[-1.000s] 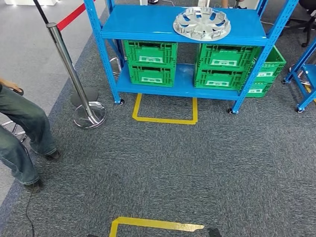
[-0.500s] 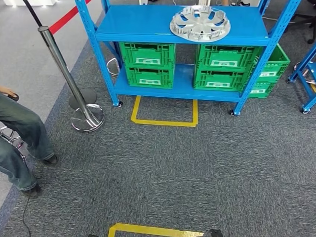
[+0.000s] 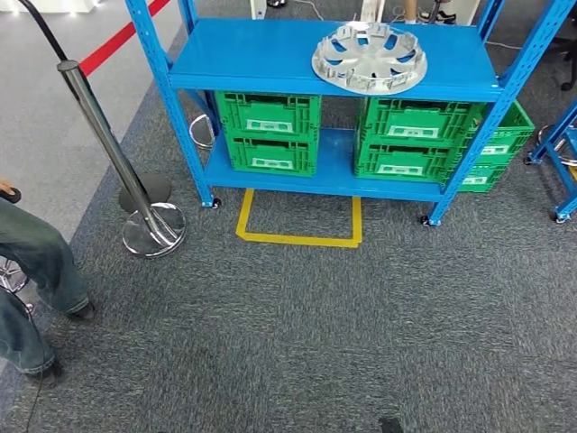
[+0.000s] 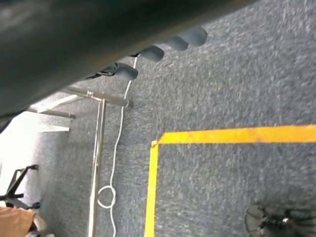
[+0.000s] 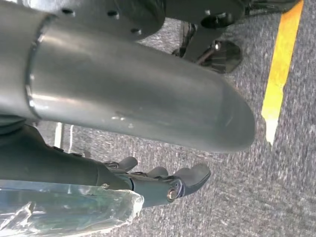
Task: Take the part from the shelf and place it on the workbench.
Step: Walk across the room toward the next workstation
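I've got the silver part lying flat on the top board of the blue shelf, upper right of centre in my head view. 2 stacks of green crates sit on the lower board, with a yellow floor marking on the carpet just in front. Left hand hangs over the carpet, fingers loose, holding nothing; right hand likewise.
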Tool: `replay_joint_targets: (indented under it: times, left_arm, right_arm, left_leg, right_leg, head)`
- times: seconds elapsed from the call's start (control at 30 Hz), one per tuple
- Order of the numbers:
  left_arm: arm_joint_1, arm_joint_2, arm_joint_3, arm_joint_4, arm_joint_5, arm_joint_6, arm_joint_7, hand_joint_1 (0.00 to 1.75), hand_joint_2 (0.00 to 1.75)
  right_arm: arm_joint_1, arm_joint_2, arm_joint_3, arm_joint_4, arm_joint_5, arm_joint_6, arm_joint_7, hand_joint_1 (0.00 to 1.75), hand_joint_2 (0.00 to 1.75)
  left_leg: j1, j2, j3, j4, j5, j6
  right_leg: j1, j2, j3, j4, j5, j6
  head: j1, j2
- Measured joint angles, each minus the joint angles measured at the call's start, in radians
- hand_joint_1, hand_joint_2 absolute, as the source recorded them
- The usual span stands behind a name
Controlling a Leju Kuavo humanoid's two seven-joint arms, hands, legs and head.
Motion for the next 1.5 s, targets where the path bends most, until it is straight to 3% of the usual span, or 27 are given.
replay_joint_targets:
  times: [0.07,0.13,0.2,0.23,0.27,0.33,0.37,0.4,0.47,0.57,0.73,0.97,1.13,1.2,1.37,1.5]
  left_arm:
    - [-0.001,0.0,0.0,0.0,0.0,0.0,0.0,0.0,0.0]
    - [-0.004,-0.002,0.001,0.0,0.0,0.0,0.0,0.0,0.0]
    - [-0.003,-0.004,0.001,0.0,0.0,0.001,0.001,0.0,0.0]
    - [-0.002,-0.004,0.001,0.0,0.0,0.001,0.002,0.0,0.0]
    - [-0.001,-0.005,0.001,0.0,0.0,0.001,0.004,0.0,0.0]
    - [-0.002,-0.006,0.002,0.0,0.0,0.003,0.011,0.0,0.0]
    - [-0.004,-0.006,0.003,0.0,0.0,0.005,0.015,0.0,0.0]
    - [-0.005,-0.006,0.004,0.0,0.0,0.007,0.018,0.0,0.0]
    - [-0.006,-0.006,0.005,0.0,-0.001,0.012,0.024,0.0,0.0]
    - [-0.005,-0.006,0.008,0.0,-0.002,0.017,0.028,0.0,0.0]
    - [-0.009,-0.005,0.013,0.0,-0.004,0.021,0.029,0.0,0.0]
    - [-0.009,-0.005,0.014,0.0,-0.004,0.021,0.029,0.0,0.0]
    - [-0.009,-0.006,0.021,0.0,0.003,0.019,0.028,0.0,0.0]
    - [-0.009,-0.006,0.024,0.0,0.005,0.018,0.028,0.0,0.0]
    - [-0.009,-0.006,0.03,0.0,0.006,0.023,0.027,0.0,0.0]
    - [-0.009,-0.005,0.035,0.0,0.006,0.027,0.027,0.0,0.0]
  right_arm:
    - [-0.002,0.0,0.0,0.0,0.0,0.0,0.0,0.0,0.0]
    - [-0.002,0.0,0.0,0.0,0.0,0.0,0.0,0.0,0.0]
    - [0.001,-0.001,0.0,0.0,0.0,0.0,0.0,0.0,0.0]
    - [0.002,-0.002,0.0,0.0,0.0,0.0,0.0,0.0,0.0]
    - [0.002,-0.002,0.0,0.0,0.0,0.0,0.0,0.0,0.0]
    - [0.002,-0.003,0.0,0.0,0.0,-0.001,0.0,0.0,0.0]
    - [0.001,-0.003,-0.001,0.0,-0.001,-0.001,0.001,0.0,0.0]
    - [0.001,-0.003,-0.001,0.0,-0.003,-0.002,0.003,0.0,0.0]
    - [0.001,-0.003,-0.004,0.0,-0.009,-0.007,0.009,0.0,0.0]
    - [0.001,-0.003,-0.01,0.0,-0.013,-0.019,0.021,0.0,0.0]
    - [-0.003,-0.003,-0.017,0.0,-0.02,-0.026,0.036,0.0,0.0]
    - [-0.003,-0.003,-0.019,0.0,-0.022,-0.026,0.037,0.0,0.0]
    - [-0.004,-0.003,-0.026,0.0,-0.028,-0.023,0.039,0.0,0.0]
    - [-0.003,-0.003,-0.029,0.0,-0.029,-0.022,0.039,0.0,0.0]
    - [-0.004,-0.003,-0.034,0.0,-0.029,-0.021,0.039,0.0,0.0]
    - [-0.004,-0.003,-0.037,0.0,-0.029,-0.022,0.039,0.0,0.0]
  left_leg:
    - [0.004,0.0,0.03,-0.008,-0.015,0.01]
    - [0.004,-0.001,0.053,-0.008,-0.037,0.015]
    - [0.004,-0.004,0.08,-0.008,-0.059,0.015]
    - [0.004,-0.005,0.096,-0.007,-0.07,0.013]
    - [0.004,-0.005,0.112,-0.007,-0.081,0.011]
    - [0.003,-0.006,0.137,-0.005,-0.105,0.003]
    - [0.002,-0.007,0.143,-0.003,-0.114,-0.002]
    - [0.001,-0.007,0.145,-0.001,-0.12,-0.007]
    - [0.0,-0.006,0.144,0.0,-0.125,-0.005]
    - [-0.001,-0.006,0.144,-0.003,-0.122,0.006]
    - [0.0,-0.006,0.149,-0.015,-0.13,0.006]
    - [0.001,-0.006,0.15,-0.017,-0.132,0.003]
    - [0.004,-0.006,0.152,-0.018,-0.13,-0.019]
    - [0.003,-0.006,0.153,-0.018,-0.129,-0.02]
    - [-0.001,-0.006,0.154,-0.014,-0.131,-0.015]
    - [-0.006,-0.005,0.153,-0.017,-0.132,0.001]
  right_leg:
    - [0.0,-0.001,-0.069,0.114,0.001,0.004]
    - [0.0,-0.001,-0.162,0.227,-0.054,0.009]
    - [-0.001,-0.002,-0.217,0.247,-0.115,0.015]
    - [-0.001,-0.002,-0.225,0.217,-0.109,0.016]
    - [-0.002,-0.002,-0.222,0.167,-0.071,0.017]
    - [-0.001,-0.004,-0.207,0.058,0.056,0.011]
    - [0.001,-0.005,-0.201,0.025,0.102,0.004]
    - [0.002,-0.005,-0.198,0.009,0.129,-0.003]
    - [0.002,-0.002,-0.196,0.005,0.138,-0.009]
    - [0.001,0.001,-0.196,0.002,0.141,-0.006]
    - [0.006,0.001,-0.194,0.002,0.13,-0.018]
    - [0.007,0.0,-0.193,0.002,0.129,-0.02]
    - [0.008,0.0,-0.19,0.002,0.13,-0.022]
    - [0.007,0.0,-0.188,0.001,0.131,-0.022]
    - [0.003,0.0,-0.184,-0.004,0.135,-0.015]
    - [-0.002,-0.001,-0.182,-0.005,0.142,-0.003]
  head:
    - [0.0,0.0]
    - [0.002,0.0]
    - [0.003,0.0]
    - [0.004,0.0]
    - [0.004,0.0]
    - [0.003,0.0]
    - [0.003,0.0]
    - [0.004,0.0]
    - [0.004,0.0]
    - [0.004,0.0]
    - [0.004,0.0]
    - [0.004,0.0]
    - [0.004,0.0]
    - [0.004,0.0]
    - [0.004,0.0]
    - [0.004,0.0]
